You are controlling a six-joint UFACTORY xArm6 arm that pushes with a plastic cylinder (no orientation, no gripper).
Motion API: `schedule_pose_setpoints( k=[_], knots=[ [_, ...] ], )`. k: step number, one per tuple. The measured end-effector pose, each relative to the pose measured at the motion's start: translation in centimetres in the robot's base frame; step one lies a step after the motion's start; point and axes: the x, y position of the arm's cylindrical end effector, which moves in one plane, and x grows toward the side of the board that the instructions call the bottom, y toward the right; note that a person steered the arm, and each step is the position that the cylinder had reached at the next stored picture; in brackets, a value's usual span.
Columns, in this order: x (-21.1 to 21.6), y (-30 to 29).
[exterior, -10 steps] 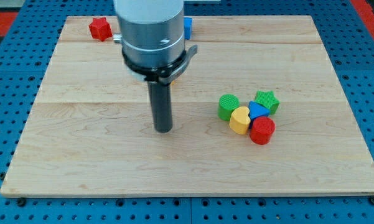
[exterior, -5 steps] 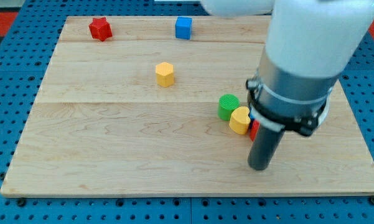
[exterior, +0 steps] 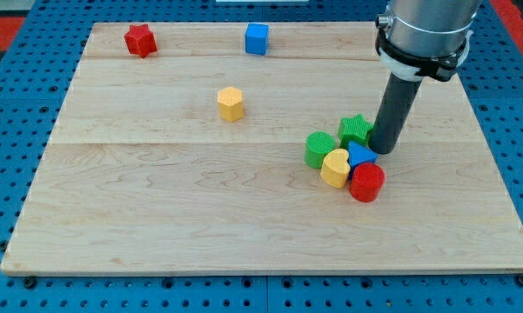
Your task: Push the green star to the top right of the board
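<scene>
My tip point(exterior: 384, 149), a bare rod holding nothing, seems to touch the green star point(exterior: 355, 130) on its right; push from the star's lower left instead.

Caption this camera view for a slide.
My tip sits right of the green star block, beside the blue triangular block, on the wooden board.

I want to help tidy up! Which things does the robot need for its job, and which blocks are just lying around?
Needed: the green star, my tip just to its right, and the board.

Lying about: green cylinder, yellow heart, blue triangle, red cylinder, yellow hexagon, blue cube, red star.
</scene>
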Motion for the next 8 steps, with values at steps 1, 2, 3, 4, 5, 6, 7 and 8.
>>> schedule_pose_setpoints(
  k=[1,2,3,4,5,6,7,8],
  knots=[
    [0.1,-0.8],
    [0.5,-3.0],
    [-0.3,-6.7],
    [-3.5,-8.4],
    [-7.7,-7.8],
    [-11.7,-5.9],
    [-15.6,-4.1],
    [-19.3,-3.2]
  ],
)
